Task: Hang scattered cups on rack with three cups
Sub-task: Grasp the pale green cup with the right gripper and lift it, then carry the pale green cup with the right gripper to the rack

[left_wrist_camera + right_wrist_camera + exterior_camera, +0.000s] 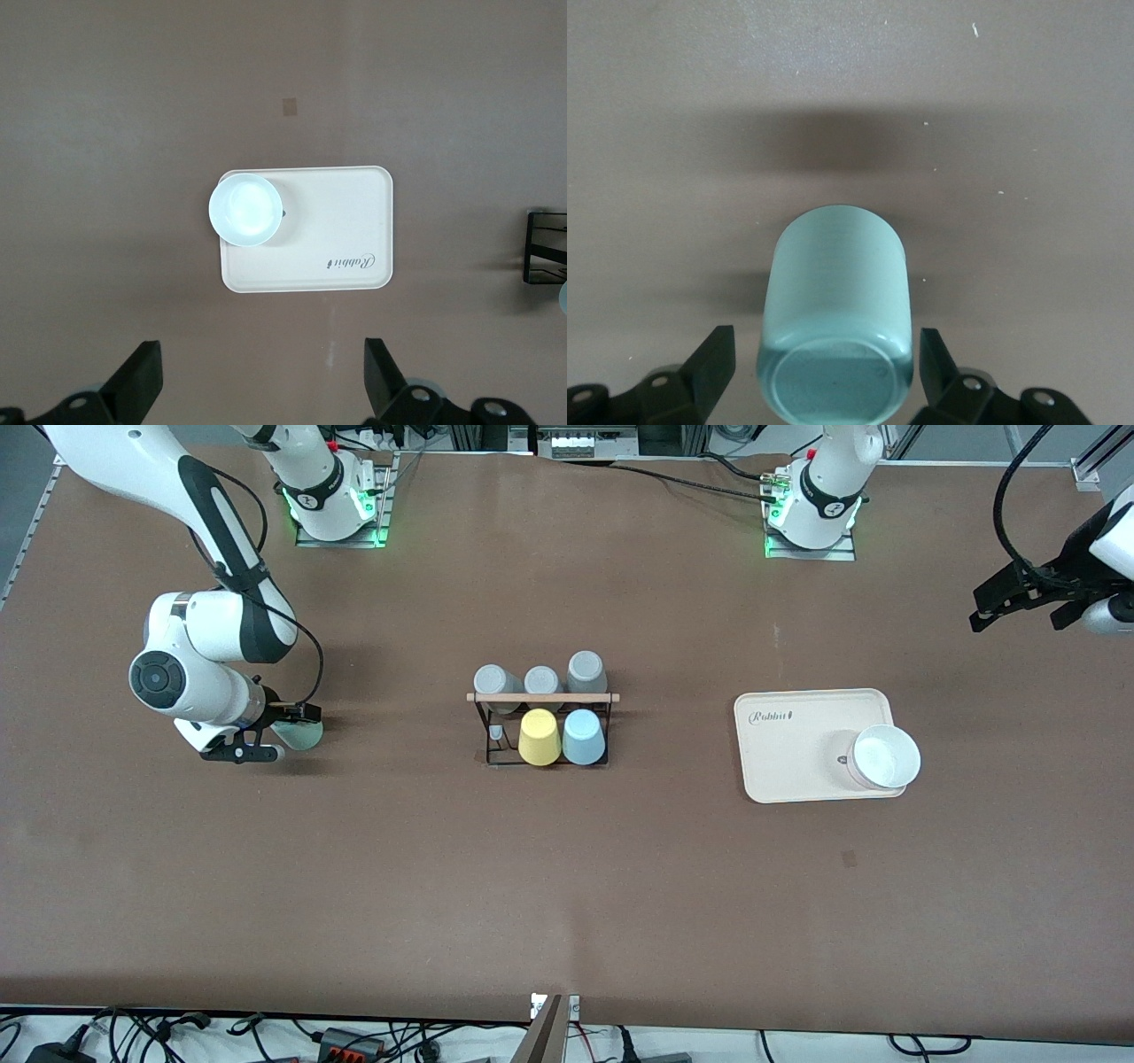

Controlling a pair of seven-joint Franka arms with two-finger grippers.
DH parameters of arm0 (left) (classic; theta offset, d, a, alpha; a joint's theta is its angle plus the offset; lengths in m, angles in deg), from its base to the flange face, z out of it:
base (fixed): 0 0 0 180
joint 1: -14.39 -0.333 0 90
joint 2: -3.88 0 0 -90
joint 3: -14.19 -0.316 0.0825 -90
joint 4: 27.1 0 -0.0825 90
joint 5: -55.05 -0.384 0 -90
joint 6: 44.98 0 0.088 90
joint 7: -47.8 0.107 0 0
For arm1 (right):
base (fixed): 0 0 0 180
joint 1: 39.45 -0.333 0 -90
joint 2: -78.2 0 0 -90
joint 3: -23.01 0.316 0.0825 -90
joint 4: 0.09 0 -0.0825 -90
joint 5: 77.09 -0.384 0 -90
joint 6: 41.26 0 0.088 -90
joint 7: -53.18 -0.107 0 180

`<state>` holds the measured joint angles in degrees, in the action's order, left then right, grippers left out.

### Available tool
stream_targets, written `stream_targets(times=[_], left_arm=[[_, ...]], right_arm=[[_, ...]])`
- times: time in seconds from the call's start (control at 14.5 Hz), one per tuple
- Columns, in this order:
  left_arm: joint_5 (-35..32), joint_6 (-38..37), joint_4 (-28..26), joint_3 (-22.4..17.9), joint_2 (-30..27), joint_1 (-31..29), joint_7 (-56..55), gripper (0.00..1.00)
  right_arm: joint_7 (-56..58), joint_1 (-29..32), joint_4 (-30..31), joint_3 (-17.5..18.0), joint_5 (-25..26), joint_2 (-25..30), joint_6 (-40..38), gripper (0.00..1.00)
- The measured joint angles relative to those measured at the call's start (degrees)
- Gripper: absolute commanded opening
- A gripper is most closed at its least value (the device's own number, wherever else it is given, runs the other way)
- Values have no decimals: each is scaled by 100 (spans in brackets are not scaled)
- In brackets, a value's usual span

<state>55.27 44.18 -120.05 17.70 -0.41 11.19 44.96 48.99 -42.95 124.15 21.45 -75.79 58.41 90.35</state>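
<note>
Right tool [282,732], left-centre of the front frame, low at the desk [567,886]. Fingers spread, one on each side of the mint cup [301,734], which stands upside down. Right wrist frame: cup [835,310] fills lower centre, base toward the camera, black fingers [713,363] flanking it with gaps on both sides, not pressing it. Tool released.

Left tool [1019,598], upper right of the front frame, raised over bare desk near the left arm's end. Arm waiting. Left wrist frame: both fingers [142,376] at the bottom edge, set wide apart, nothing between them. Released.

Rack [542,726], centre of the front frame, black wire with a wooden rod across its top. Blue cup [583,737] sits inverted on the rack's lower row at the end toward the left arm. Yellow cup [539,737] just beside it, also inverted. Third spot of that row bare, peg showing. Three grey cups [540,679] in the row above the rod.

Tray [797,748], right of centre, cream, printed word near one corner. White bowl [884,757] on the tray's lower right corner, overhanging the rim. Bowl interior looks plain white. Left wrist frame shows the same tray [337,230] and bowl [245,209] mid-frame.
</note>
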Motion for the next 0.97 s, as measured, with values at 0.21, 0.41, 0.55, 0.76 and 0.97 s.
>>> stream_targets(times=[0.21, 0.41, 0.55, 0.76, 0.97], left_arm=[[0, -85, 214, 1, 78, 1, 1, 100], [0, -177, 293, 2, 114, 2, 10, 100], [0, -177, 293, 1, 185, 3, 13, 100], [0, -172, 308, -2, 307, 0, 61, 100], [0, -172, 318, -14, 328, -10, 131, 100]], right_arm=[[-9, -1, -68, 0, 0, 5, 3, 29], [-6, -12, -350, 7, 0, 61, -191, 23], [1, -19, -857, 127, -7, 162, -826, 23], [-47, -99, -2117, 551, -215, 280, -2116, 23], [-594, -472, -3061, 680, -598, 243, -2653, 23]])
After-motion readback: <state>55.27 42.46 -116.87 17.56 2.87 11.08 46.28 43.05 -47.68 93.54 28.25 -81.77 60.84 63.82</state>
